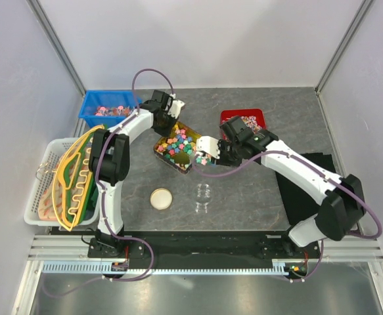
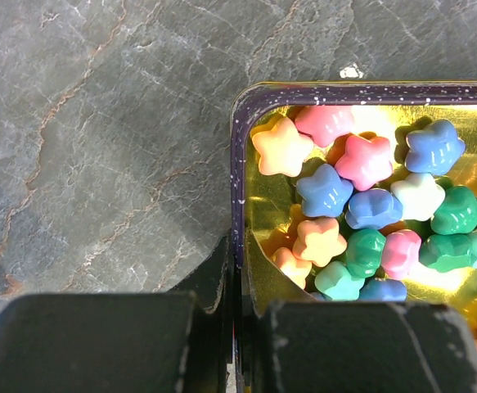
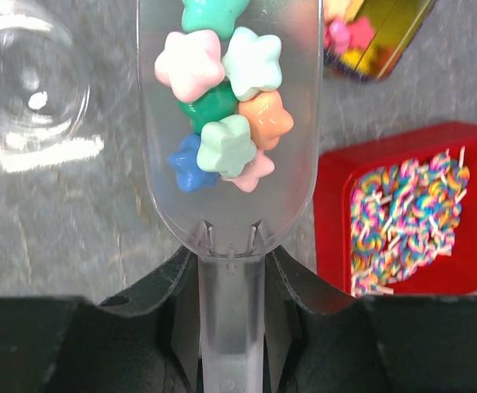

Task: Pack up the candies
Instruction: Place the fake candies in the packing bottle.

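Right claw (image 3: 231,274) clamps scoop (image 3: 299,164), candies (image 3: 226,143) inside, just ahead

Bench (image 1: 257,197): grey, stone-veined surface.
Far left corner: blue bin (image 1: 89,113), filled with wrapped sweets.
Far right of centre: red bin (image 1: 242,113).
Centre: gold tin (image 1: 167,159) with a dark rim, set at an angle and holding the candies (image 1: 178,144).
Near centre: round cream lid (image 1: 161,198) lying flat, with a clear jar (image 1: 203,197) just beside it to the right.
Left edge: white basket (image 1: 37,197).
Right side: black mat (image 1: 293,197), lying flat.
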